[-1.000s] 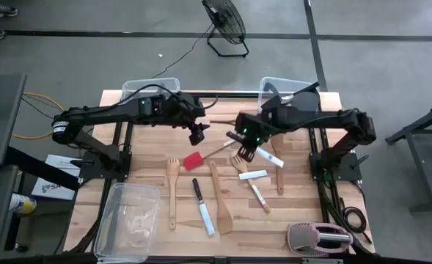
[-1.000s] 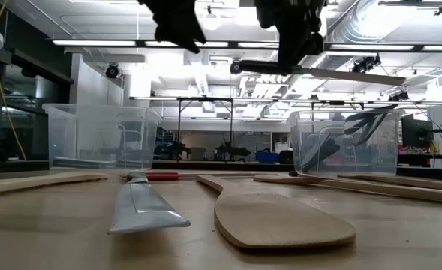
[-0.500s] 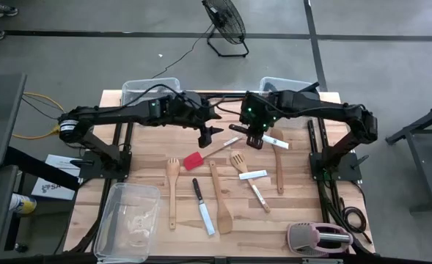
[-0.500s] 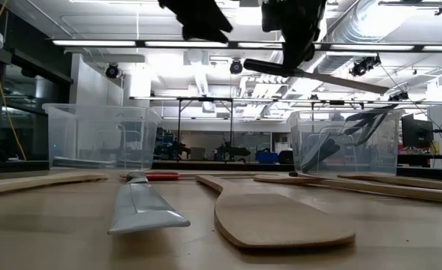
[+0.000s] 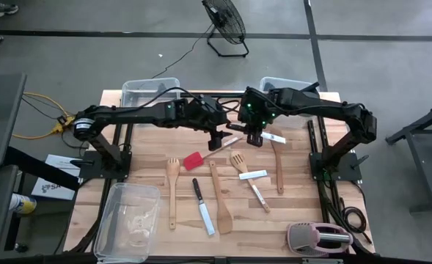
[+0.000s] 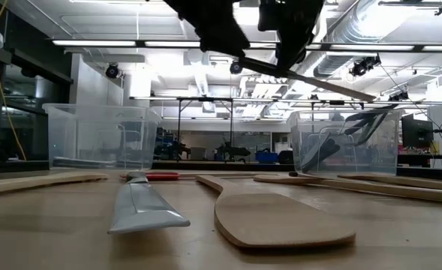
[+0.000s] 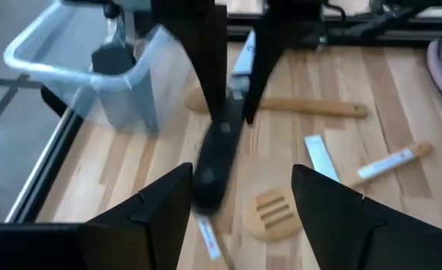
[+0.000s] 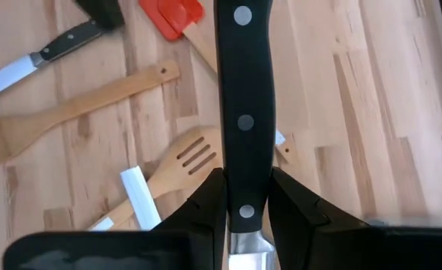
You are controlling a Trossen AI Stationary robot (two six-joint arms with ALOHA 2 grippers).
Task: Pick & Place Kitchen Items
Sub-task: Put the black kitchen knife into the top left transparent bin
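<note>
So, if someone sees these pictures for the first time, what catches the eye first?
Probably the knife held in the air by the right gripper above the back middle of the table, its black handle clamped between the jaws. The left gripper hovers right beside it with open jaws, as if for a handover. Below, wooden spoons, a knife and a red spatula lie scattered.

Robotics lab: open ductwork, workbenches.
</note>
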